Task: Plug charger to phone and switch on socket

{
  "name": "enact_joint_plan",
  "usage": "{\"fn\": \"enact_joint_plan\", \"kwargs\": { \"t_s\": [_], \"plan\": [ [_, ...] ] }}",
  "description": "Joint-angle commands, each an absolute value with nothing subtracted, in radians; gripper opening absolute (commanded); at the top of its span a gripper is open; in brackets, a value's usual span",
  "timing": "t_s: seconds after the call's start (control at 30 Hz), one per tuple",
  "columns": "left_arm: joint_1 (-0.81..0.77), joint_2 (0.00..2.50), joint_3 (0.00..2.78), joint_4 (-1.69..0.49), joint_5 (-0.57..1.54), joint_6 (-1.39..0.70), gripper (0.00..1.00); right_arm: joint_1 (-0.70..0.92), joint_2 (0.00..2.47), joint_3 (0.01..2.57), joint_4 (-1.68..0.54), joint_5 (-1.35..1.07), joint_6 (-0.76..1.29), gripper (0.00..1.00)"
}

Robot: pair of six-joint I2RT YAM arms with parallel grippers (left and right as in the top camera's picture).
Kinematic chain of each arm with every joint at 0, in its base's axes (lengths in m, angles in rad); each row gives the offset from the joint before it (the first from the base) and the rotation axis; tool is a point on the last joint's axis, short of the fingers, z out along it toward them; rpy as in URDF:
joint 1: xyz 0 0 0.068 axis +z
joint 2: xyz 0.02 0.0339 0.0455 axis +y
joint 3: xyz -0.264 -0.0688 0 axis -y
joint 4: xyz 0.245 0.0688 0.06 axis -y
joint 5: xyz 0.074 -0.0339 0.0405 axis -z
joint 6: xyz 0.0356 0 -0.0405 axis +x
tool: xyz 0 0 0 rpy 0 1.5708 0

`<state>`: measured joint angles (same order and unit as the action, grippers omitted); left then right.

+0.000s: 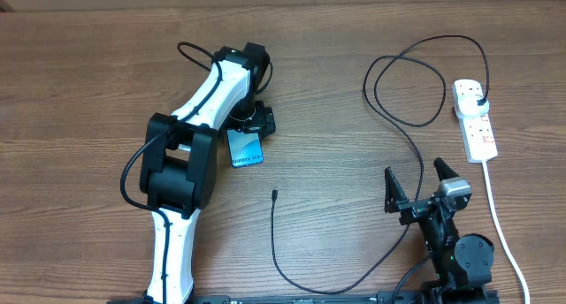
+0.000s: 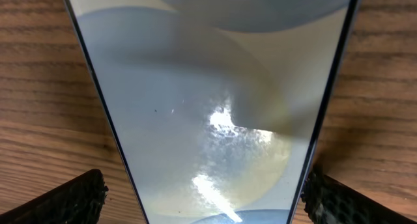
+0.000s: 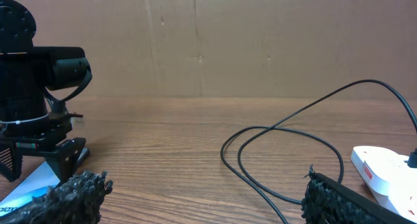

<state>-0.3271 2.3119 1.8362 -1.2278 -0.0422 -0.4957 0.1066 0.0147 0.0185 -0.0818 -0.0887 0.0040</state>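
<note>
Left gripper [image 2: 205, 199] spread fully, one finger at each long side of the phone [image 2: 208, 100], grasping nothing; contact with its edges hard to judge. Right gripper [image 1: 416, 182] also wide apart and empty, above the worktop [image 1: 88, 65]. Phone flat, long axis roughly away from the robot, "Galaxy" end nearer. Charger [image 1: 274, 247] tip loose near the phone, plug in the socket [image 1: 482, 140].

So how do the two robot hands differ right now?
The left gripper points down over the phone, a finger on each side; the right gripper points level across the table, nothing between its fingers. The left is out mid-table, the right near the table's edge. Both are open, holding nothing.
</note>
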Motion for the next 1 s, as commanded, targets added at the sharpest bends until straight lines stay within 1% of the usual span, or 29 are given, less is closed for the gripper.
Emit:
{"fn": "enact_joint_plan", "kwargs": {
  "t_s": [0.0,0.67,0.7,0.8,0.97],
  "plan": [
    [-0.321,2.323,1.852,-1.217,-0.06,-0.503,1.0,0.111,0.002,0.008,-0.078,-0.081,0.002,1.0],
    [-0.329,2.333,1.852,-1.211,-0.055,-0.49,1.0,0.111,0.002,0.008,-0.078,-0.08,0.002,1.0],
    [-0.332,2.334,1.851,-1.211,-0.055,-0.49,0.98,0.111,0.002,0.008,-0.078,-0.081,0.002,1.0],
    [-0.34,2.334,1.835,-1.211,-0.055,-0.49,0.96,0.111,0.002,0.008,-0.078,-0.081,0.002,1.0],
    [-0.343,2.334,1.799,-1.203,-0.057,-0.49,0.97,0.111,0.002,0.008,-0.078,-0.081,0.002,1.0]
  ]
}}
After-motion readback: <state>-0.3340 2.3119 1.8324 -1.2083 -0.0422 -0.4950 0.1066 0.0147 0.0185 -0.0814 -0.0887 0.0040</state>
